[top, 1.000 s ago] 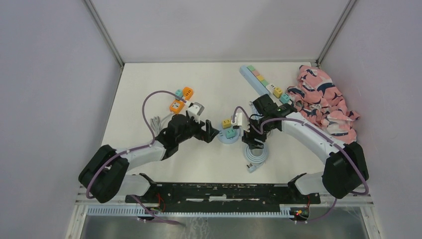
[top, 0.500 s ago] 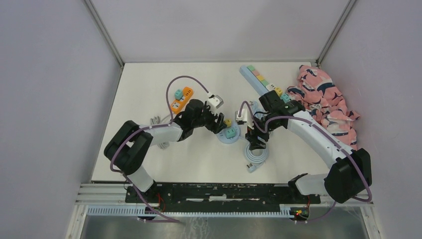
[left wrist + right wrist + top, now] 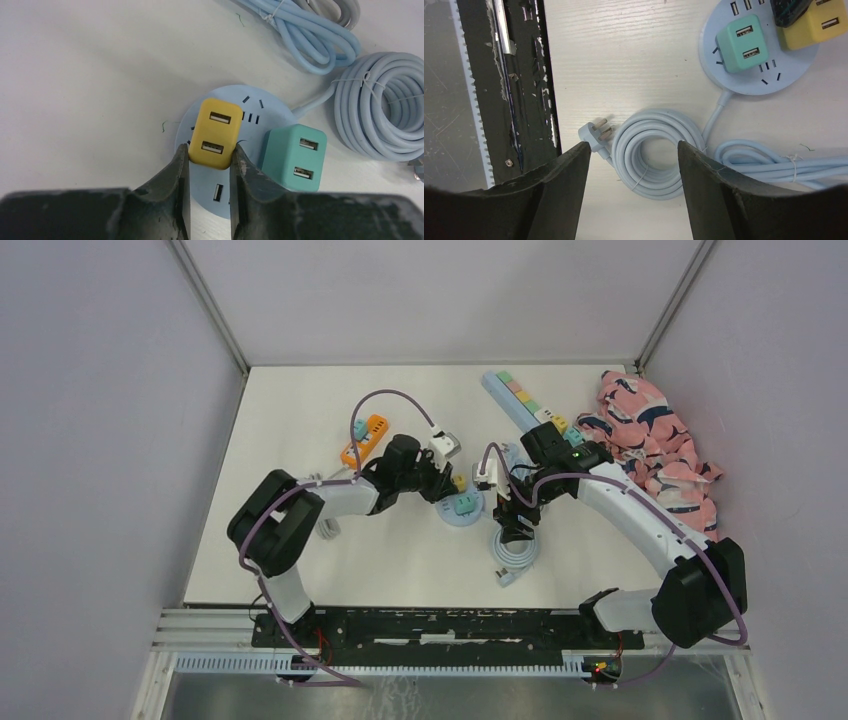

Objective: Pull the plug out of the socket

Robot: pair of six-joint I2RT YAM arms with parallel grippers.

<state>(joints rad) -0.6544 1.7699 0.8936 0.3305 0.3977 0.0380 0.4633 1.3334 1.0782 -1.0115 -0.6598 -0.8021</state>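
Yellow plug (image 3: 458, 482) sits in the round socket (image 3: 464, 516) near the desk (image 3: 300, 420) centre. The left end effector (image 3: 443, 486) reaches in from nine o'clock, and the right end effector (image 3: 508, 523) hangs at the socket's four o'clock, over the coiled cable (image 3: 515, 552).

From the left wrist, both fingers (image 3: 176, 172) are pressed on the plug's side faces, a grip suited to lifting straight off. The teal plug (image 3: 294, 157) stands just beside at three o'clock, leaving little sideways room.

From the right wrist, its jaws stand spread and hold nothing.
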